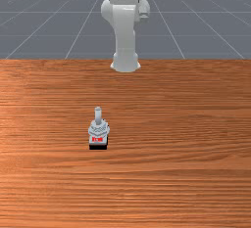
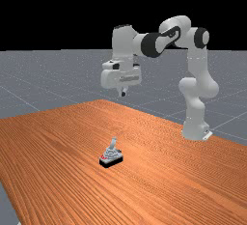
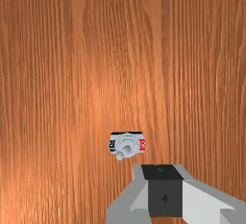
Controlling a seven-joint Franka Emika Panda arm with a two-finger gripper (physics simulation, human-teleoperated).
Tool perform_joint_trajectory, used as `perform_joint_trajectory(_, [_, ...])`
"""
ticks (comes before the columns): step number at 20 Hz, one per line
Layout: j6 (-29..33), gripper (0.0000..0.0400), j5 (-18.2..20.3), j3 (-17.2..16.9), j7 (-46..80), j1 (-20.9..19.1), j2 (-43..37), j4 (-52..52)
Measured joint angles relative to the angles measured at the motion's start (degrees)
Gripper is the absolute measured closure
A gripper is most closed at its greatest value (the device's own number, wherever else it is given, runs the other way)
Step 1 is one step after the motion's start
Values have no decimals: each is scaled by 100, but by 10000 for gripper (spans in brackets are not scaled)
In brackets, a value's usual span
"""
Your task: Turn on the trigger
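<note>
Well, you are at the approach, as I judge it: reach the lever first, then throw it. Reading from the front view's left, the toggle switch (image 1: pixel 99 130) stands on the wooden table (image 1: pixel 186 139), left of the middle, upright on its black base (image 1: pixel 98 147). Its lever (image 1: pixel 98 115) leans toward the arm's side, away from the red mark (image 1: pixel 97 139). Farther right and behind is the arm (image 1: pixel 126 31), its foot beyond the switch. In the far view, your gripper (image 2: pixel 123 93) hangs well above the table, a little to the right of the switch; its fingers look closed together, with nothing held. No container comes into this job, so there are no contents to mind. Next, you would want to bring the closed tips down on the side the lever leans to, then push it across toward the red mark. I can't read that mark, so "on" lying that way is my guess. Come down beside the lever, since pressing on its top could jam it.
</note>
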State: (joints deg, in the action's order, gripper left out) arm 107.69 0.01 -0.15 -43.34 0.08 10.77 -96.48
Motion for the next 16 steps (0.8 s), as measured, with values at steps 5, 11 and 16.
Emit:
perform_joint_trajectory(5, [45,400,2,-4,-47,-8,10,-42])
perform_joint_trajectory(11, [25,400,1,10,-317,-37,107,91])
perform_joint_trajectory(16, [2542,400,23,-2,-167,-31,-284,-1428])
